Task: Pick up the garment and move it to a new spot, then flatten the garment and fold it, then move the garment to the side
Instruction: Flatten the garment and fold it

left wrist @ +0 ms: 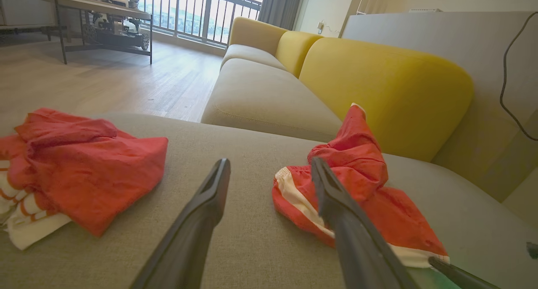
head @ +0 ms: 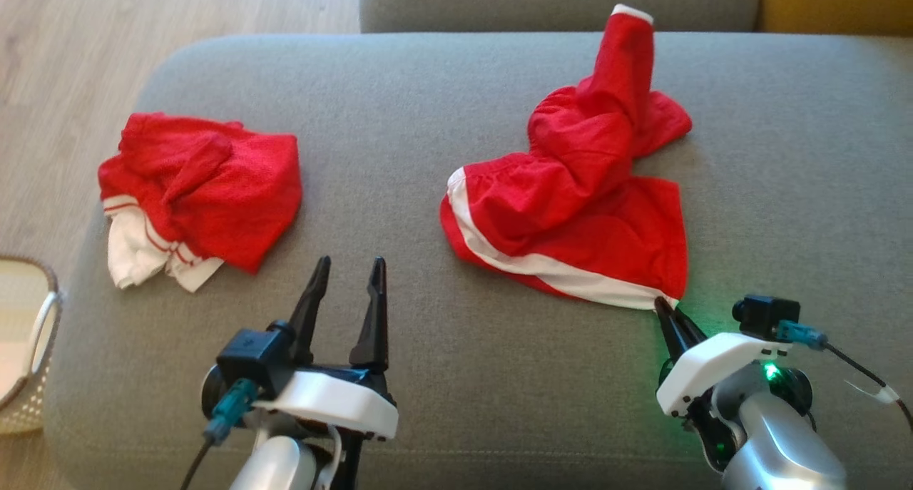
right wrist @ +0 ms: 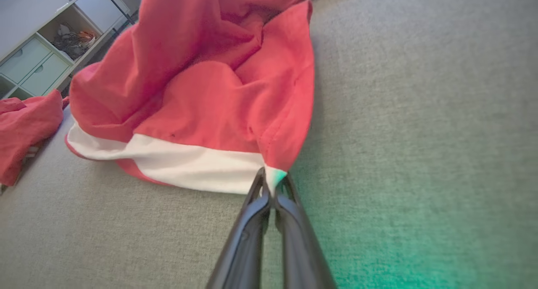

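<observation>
The garment [head: 570, 212], red shorts with a white side stripe, lies crumpled on the right half of the grey ottoman [head: 428, 105], one leg sticking up toward the back. My right gripper [head: 667, 306] is shut on its near right corner; in the right wrist view the fingers [right wrist: 252, 221] pinch the white hem tip of the garment [right wrist: 201, 104]. My left gripper [head: 349, 269] hovers open over bare cushion near the front, left of the garment. From the left wrist, the garment [left wrist: 357, 171] lies partly behind that gripper's [left wrist: 269, 163] right finger.
A second red garment with white striped trim [head: 207, 183] lies bunched at the ottoman's left end. A pale basket [head: 36, 333] stands on the floor at the left. Behind the ottoman runs a sofa with a grey seat [head: 556, 1] and yellow backs [left wrist: 378, 83].
</observation>
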Tool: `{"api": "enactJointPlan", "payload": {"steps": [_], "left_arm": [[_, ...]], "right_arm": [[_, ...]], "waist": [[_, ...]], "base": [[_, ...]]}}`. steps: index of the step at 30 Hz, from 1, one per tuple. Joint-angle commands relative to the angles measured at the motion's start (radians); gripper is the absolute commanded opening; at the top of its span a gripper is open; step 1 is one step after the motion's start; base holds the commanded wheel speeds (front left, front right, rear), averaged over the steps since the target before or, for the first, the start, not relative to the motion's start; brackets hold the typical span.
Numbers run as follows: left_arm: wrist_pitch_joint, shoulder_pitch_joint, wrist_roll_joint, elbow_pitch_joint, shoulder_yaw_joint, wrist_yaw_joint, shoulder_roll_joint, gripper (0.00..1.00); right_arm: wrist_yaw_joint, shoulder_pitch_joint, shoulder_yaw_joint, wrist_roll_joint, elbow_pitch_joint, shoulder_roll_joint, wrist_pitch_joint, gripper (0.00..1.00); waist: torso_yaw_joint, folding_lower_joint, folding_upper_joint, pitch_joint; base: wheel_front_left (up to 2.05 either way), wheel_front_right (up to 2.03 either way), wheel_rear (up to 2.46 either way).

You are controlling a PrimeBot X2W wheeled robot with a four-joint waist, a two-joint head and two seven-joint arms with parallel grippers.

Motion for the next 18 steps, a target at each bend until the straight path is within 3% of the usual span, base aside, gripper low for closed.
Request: {"api": "enactJointPlan", "payload": {"steps": [1,6,13,18], "left_arm": [[-0.005,-0.032,0.012,-0.03,0.044,-0.001,-0.002,1.0],[-0.005,-0.019,0.011,-0.03,0.063,-0.006,-0.002,1.0],[-0.005,-0.021,0.02,0.004,0.081,-0.008,-0.002,1.0],[-0.005,-0.068,0.027,0.082,0.058,-0.013,-0.002,1.0]], "right_arm": [[0.0,-0.034,0.026,-0.016,-0.025,0.003,-0.017,0.0],[0.0,-0.027,0.011,-0.07,-0.05,0.003,-0.006,0.0],[0.0,0.024,-0.046,-0.205,-0.193,0.003,0.143,0.0],[0.0,0.104,-0.146,-0.31,-0.417,0.003,0.292,0.0]], "waist": [[-0.019,-0.0001,0.0,-0.021],[-0.054,-0.0001,0.0,-0.052],[-0.141,-0.0001,0.0,-0.057],[-0.213,-0.0001,0.0,-0.027]], "base": [[0.0,0.0,0.0],[0.0,0.0,0.0],[0.0,0.0,0.0],[0.0,0.0,0.0]]}}
